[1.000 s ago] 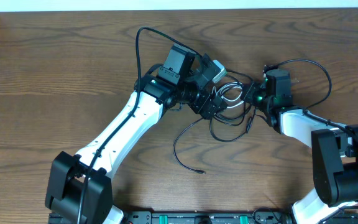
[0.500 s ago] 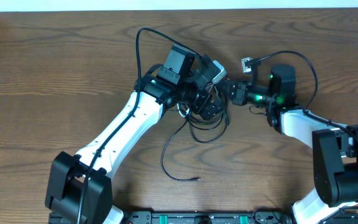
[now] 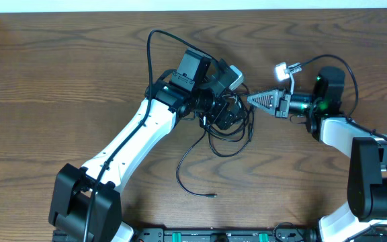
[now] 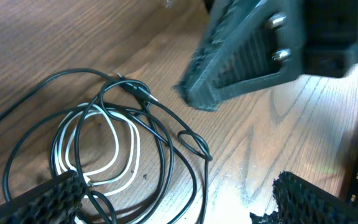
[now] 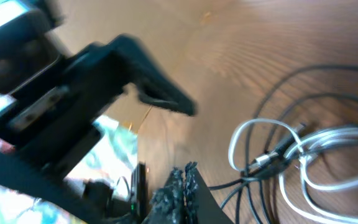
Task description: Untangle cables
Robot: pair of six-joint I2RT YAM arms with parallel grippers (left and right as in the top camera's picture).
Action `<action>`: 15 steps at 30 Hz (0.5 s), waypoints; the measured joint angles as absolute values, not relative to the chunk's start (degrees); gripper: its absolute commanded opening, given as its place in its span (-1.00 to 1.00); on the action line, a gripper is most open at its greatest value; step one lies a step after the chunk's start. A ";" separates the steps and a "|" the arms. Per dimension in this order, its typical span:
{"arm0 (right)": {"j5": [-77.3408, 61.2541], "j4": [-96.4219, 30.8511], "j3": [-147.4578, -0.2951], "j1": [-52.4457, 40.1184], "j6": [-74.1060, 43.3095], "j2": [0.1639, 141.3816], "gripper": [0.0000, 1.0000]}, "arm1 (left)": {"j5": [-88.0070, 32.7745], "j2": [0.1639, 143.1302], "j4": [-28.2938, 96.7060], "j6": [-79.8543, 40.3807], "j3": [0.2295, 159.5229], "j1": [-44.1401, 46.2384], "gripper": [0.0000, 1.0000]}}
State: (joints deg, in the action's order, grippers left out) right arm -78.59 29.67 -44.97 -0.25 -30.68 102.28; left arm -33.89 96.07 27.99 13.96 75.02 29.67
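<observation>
The cables (image 3: 232,136) lie in a tangle on the wooden table, mid-table. Black loops (image 4: 166,121) wrap around a coiled white cable (image 4: 120,146). One black tail runs forward to a small plug end (image 3: 213,195). My left gripper (image 3: 228,115) is over the tangle, and its fingers (image 4: 176,186) are open and straddle the loops, the left finger beside the white cable. My right gripper (image 3: 250,99) is shut just right of the tangle, pointing left. In the right wrist view its fingertips (image 5: 184,174) are pressed together with nothing seen between them, and the white coil (image 5: 316,162) lies to their right.
The right gripper's shut fingers (image 4: 247,56) hang high above the tangle in the left wrist view. Thick black robot wires (image 3: 150,40) arch off the left arm and the right arm (image 3: 345,67). A black rail (image 3: 220,235) runs along the table's front edge.
The right gripper rose and moved slightly left, shut. The tangle shifted left under the left gripper. The loose black tail slid forward and left.
</observation>
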 measured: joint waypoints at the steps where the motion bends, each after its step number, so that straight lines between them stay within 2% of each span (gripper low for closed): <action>1: -76.90 27.62 -44.93 -0.43 -30.46 102.28 -0.62 | -33.89 96.07 28.01 13.96 75.02 29.67 0.95; 3: -72.38 22.65 -44.91 -1.26 -29.50 102.28 -0.63 | -33.89 96.07 28.01 13.96 75.02 29.67 0.96; 6: -65.12 18.28 -44.93 -3.81 -28.88 102.28 -0.43 | -33.89 96.07 27.99 13.96 75.02 29.67 0.96; 10: -54.15 16.53 -44.93 -7.90 -29.04 102.26 -0.29 | -33.89 96.07 28.01 13.96 75.02 29.67 0.96; 15: -39.97 16.01 -44.93 -11.92 -31.00 102.26 -0.36 | -33.89 96.07 28.01 13.96 75.02 29.67 0.96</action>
